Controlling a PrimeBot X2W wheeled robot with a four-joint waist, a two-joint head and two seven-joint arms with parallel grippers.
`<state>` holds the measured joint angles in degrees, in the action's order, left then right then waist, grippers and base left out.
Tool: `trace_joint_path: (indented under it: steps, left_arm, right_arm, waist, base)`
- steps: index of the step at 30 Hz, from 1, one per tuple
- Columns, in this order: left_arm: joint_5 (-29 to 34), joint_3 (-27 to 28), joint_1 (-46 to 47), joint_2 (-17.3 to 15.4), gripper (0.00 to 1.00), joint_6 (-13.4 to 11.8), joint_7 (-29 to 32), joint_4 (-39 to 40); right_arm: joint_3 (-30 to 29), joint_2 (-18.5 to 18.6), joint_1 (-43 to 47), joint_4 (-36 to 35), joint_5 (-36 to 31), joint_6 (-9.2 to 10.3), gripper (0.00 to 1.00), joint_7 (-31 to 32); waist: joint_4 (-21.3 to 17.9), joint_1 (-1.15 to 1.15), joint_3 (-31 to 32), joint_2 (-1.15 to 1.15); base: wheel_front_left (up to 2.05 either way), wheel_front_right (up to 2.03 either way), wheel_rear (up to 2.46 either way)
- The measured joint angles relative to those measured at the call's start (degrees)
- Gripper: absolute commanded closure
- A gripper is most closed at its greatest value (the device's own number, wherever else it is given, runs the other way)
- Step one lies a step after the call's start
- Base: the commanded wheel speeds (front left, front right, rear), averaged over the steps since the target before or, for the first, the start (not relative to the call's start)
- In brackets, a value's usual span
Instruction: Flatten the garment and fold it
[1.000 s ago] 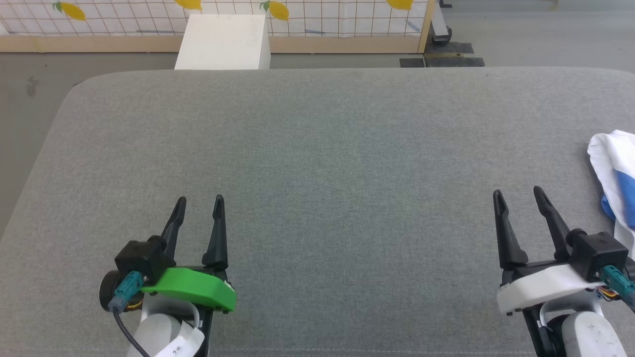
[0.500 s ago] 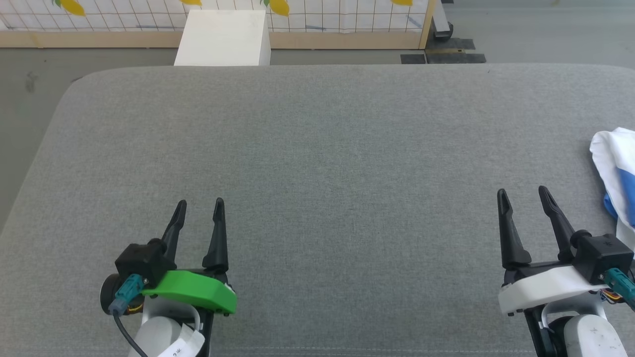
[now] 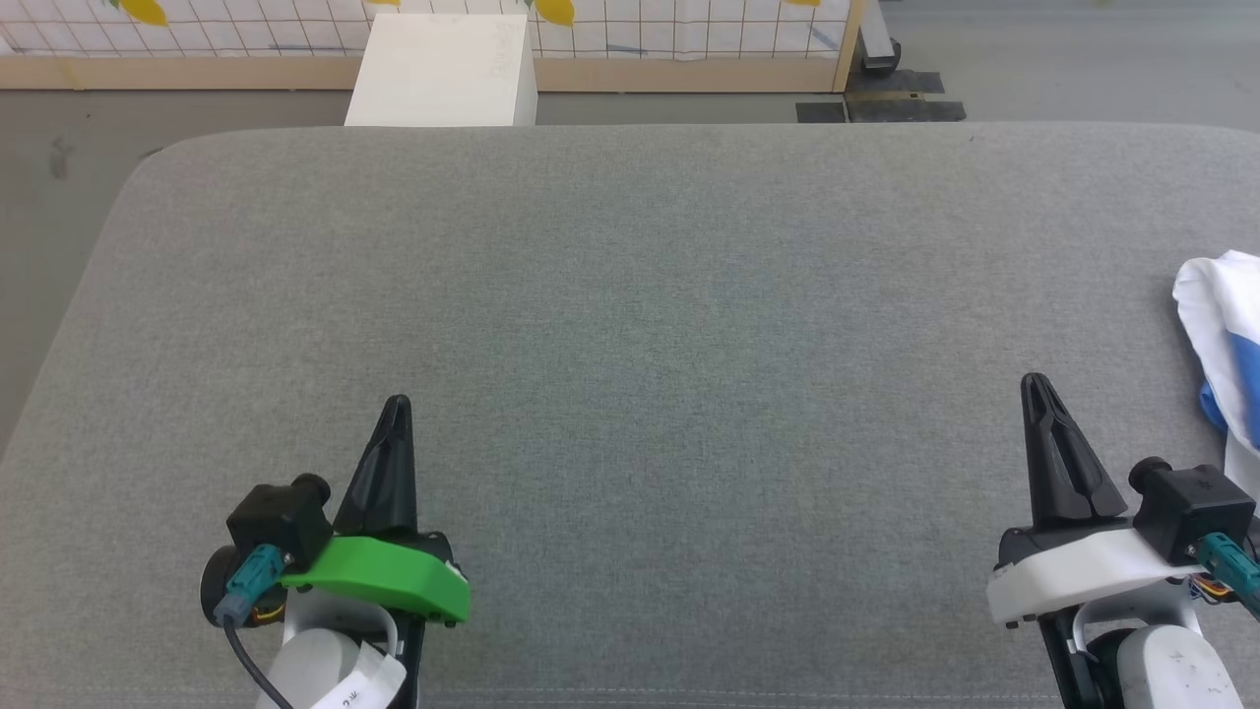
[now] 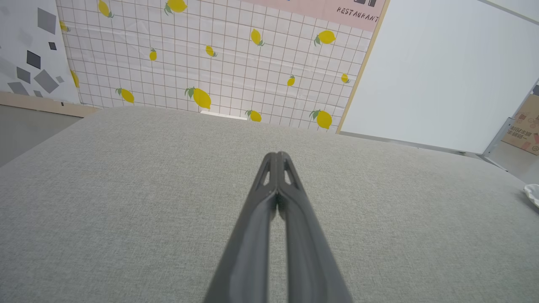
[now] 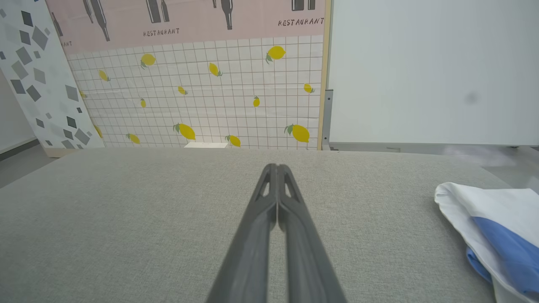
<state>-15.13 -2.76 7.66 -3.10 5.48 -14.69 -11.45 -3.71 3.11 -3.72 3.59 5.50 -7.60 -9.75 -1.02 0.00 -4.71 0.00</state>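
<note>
Nearby, the garment point(image 3: 1213, 313) lies right of the tightly closed, empty right hand point(image 3: 1035, 387).

Note for you: left gripper point(image 3: 397, 404) and right gripper point(image 3: 1034, 382), spread a second ago, now have fingers pressed together above the grey cushion point(image 3: 630, 295)

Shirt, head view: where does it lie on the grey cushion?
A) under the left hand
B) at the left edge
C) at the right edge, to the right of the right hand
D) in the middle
C: the shirt, white with blue, lies bunched at the right edge of the cushion, to the right of the right hand.
</note>
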Motion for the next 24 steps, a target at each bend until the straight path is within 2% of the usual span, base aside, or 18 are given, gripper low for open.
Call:
trace_joint_path:
  steps: [24]
  left_arm:
    - [2.05,0.24,-0.35,0.0,1.0,-0.57,2.23,1.64]
  right_arm:
    - [0.44,0.0,0.01,-0.21,-0.53,0.0,1.0,1.45]
  waist:
    - [0.17,0.0,0.8,0.0]
  base:
    - [0.0,0.0,0.0]
